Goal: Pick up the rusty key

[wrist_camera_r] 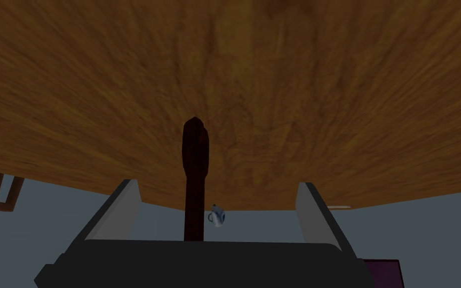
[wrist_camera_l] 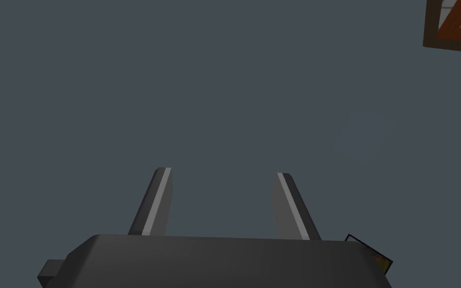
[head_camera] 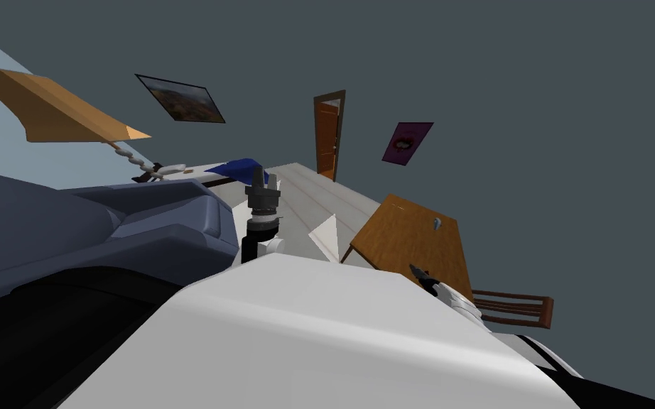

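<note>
A long, dark reddish-brown key [wrist_camera_r: 195,170] stands upright on the wooden table [wrist_camera_r: 299,90] between the fingers of my right gripper [wrist_camera_r: 218,184]. The gripper is open. The key sits nearer one finger [wrist_camera_r: 124,205] and touches neither. In the head view my right gripper [head_camera: 417,270] reaches over the near edge of the table [head_camera: 404,238]. My left gripper [head_camera: 258,175] is raised in front of my chest, and its wrist view shows the left gripper [wrist_camera_l: 223,172] open with nothing in it.
A small blue-white jug [head_camera: 437,223] stands near the table's far edge [wrist_camera_r: 216,216]. A wooden chair [head_camera: 514,309] is at the table's right. A dark blue sofa [head_camera: 106,220] lies to my left. A brown door [head_camera: 328,135] stands in the far wall.
</note>
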